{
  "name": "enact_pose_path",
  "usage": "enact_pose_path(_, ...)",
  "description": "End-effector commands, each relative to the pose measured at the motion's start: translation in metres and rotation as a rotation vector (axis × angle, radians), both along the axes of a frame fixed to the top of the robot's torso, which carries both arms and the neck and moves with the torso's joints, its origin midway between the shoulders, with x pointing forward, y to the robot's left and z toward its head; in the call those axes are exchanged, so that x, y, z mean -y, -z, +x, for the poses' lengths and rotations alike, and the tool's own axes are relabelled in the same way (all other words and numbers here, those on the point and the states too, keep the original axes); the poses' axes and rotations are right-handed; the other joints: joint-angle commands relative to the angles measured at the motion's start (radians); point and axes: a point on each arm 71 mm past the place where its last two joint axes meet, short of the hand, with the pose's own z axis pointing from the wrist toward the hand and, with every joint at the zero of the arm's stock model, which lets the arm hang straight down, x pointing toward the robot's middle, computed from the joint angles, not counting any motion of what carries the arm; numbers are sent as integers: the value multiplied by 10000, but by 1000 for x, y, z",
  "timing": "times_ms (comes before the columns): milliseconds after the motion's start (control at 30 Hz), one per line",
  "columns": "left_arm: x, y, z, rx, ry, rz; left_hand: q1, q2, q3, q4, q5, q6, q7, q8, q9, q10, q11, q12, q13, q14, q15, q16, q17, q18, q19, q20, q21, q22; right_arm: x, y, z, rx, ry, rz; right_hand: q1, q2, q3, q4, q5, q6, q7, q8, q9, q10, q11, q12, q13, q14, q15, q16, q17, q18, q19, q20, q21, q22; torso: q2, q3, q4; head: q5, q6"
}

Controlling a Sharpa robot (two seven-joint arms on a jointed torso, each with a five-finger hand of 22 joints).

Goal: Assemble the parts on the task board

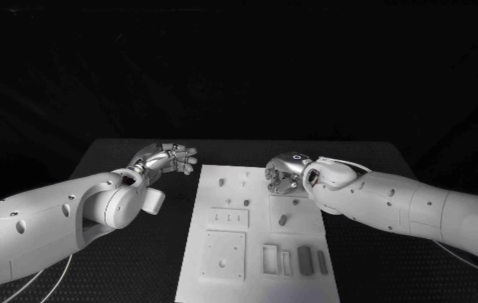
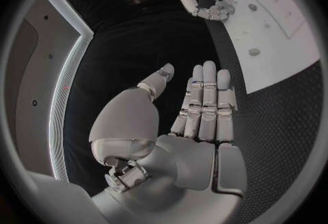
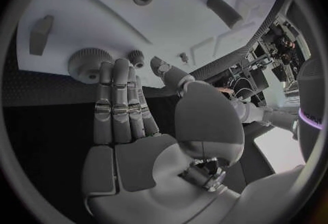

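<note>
White task board (image 1: 257, 248) carries small grey parts (image 1: 282, 219); both robot hands spread, holding nothing.

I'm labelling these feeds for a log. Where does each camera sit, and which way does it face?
Head view: on the robot's head, looking down at the table; both arms, left hand beside the white plate and right hand over its far right corner.
Left wrist view: behind the left hand, facing the plate's edge.
Right wrist view: behind the right hand, facing the plate.
Shared: all three show the plate.
</note>
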Motion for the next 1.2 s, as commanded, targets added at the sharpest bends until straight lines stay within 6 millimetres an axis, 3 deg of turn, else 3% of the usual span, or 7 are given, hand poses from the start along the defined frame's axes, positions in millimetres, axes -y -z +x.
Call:
enact_pose_path(33, 2, -1, -1, 3, 188, -169, -104, 7, -32, -50, 7, 89, 8, -61, -13, -11, 43, -42, -10, -65, -11, -42, 15, 199, -83, -7, 61, 191, 0, 1, 1, 72, -66, -294, -25, -89, 50, 8, -52, 56, -6, -36, -8, 55, 40, -61, -12, 61, 35, 19, 19, 137, 28, 21, 45, 16, 47, 1, 21, 11, -4)
enact_pose_path(333, 1, -1, -2, 30, 141, -168, -116, 7, -29, -50, 4, 88, 11, -66, -16, -10, 44, -49, -10, -66, -10, -44, 19, 197, -88, -8, 66, 190, 0, 4, -1, 1, -92, -439, 7, -42, 102, 37, -57, 110, -26, -30, 0, 116, 22, -66, 0, 79, 20, 17, 88, 137, 43, 5, 79, 66, 77, 6, 3, 87, -53)
enact_pose_path(700, 0, -1, 0, 5, 125, -174, -128, 11, -23, -50, 4, 92, 13, -70, -18, -5, 43, -56, -9, -66, -11, -45, 25, 196, -92, -10, 73, 188, 3, 7, -1, 45, -62, -788, 173, 16, 255, -54, -54, 190, -56, -34, 11, 204, -2, -90, 17, 89, -1, -5, 212, 137, 33, -13, 115, 149, 93, 11, 7, 29, -102)
enact_pose_path(1200, -1, -1, -1, -18, 119, -172, -140, 12, -16, -54, 2, 96, 15, -76, -21, -1, 44, -66, -8, -68, -12, -48, 33, 195, -100, -12, 83, 187, -3, 13, -4, -40, -219, -869, 204, 172, 395, -145, -56, 400, -126, 2, 48, 438, -64, -64, 82, 137, -48, -38, 397, 137, 96, -30, 207, 287, 141, 26, 10, 50, -119)
